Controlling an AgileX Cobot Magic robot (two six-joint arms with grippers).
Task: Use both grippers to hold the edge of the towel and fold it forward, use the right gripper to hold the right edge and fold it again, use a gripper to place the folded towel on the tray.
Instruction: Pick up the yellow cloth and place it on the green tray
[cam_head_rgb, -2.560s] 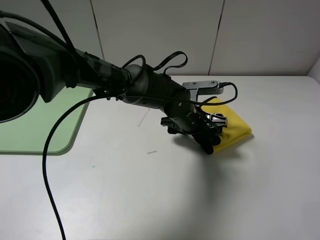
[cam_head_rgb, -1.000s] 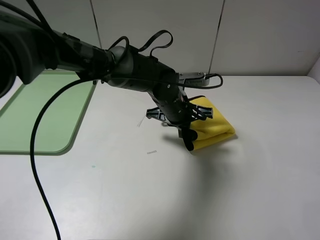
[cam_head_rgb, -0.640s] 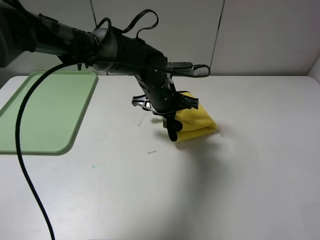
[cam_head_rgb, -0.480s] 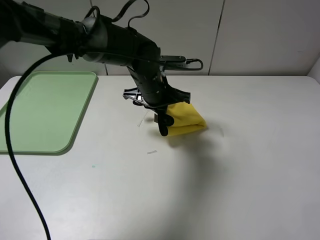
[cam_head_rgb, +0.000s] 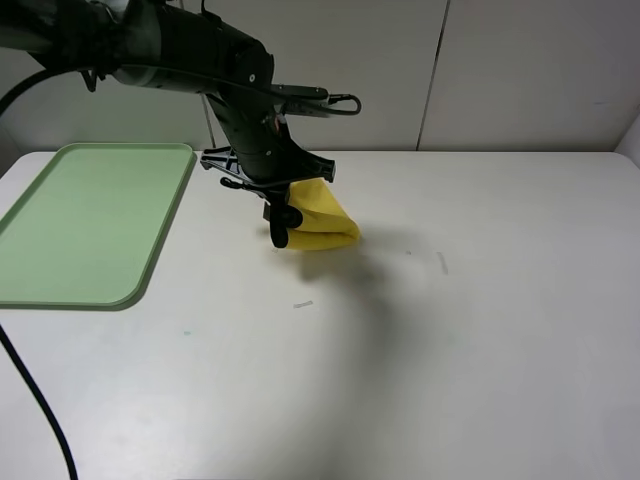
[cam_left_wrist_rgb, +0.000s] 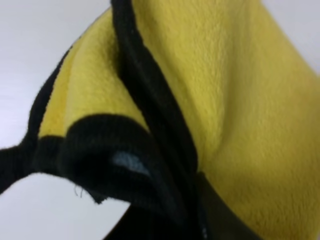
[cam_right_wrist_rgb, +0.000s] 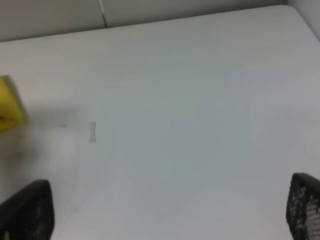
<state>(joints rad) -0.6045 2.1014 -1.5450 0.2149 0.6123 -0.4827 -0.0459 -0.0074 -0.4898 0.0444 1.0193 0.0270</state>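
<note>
My left gripper (cam_head_rgb: 280, 228) is shut on the folded yellow towel (cam_head_rgb: 322, 214), which hangs bunched from the fingers just above the white table, right of the tray. The left wrist view is filled by the towel's yellow plush (cam_left_wrist_rgb: 235, 100) and the edge of the towel (cam_left_wrist_rgb: 150, 105), a black binding folded over itself. The pale green tray (cam_head_rgb: 90, 225) lies at the far left with nothing on it. In the right wrist view my right gripper (cam_right_wrist_rgb: 165, 220) stands open over bare table, its mesh-patterned fingertips (cam_right_wrist_rgb: 27, 212) far apart. A corner of the towel (cam_right_wrist_rgb: 7, 110) shows at that view's edge.
Small scraps of tape lie on the table (cam_head_rgb: 303, 304), (cam_head_rgb: 442, 262), one also in the right wrist view (cam_right_wrist_rgb: 92, 132). A black cable (cam_head_rgb: 40, 420) hangs across the front left. A panelled wall closes off the back of the table.
The left arm has carried the towel leftward and back across the table towards the tray, lifting it off the surface. The grip stays closed.
</note>
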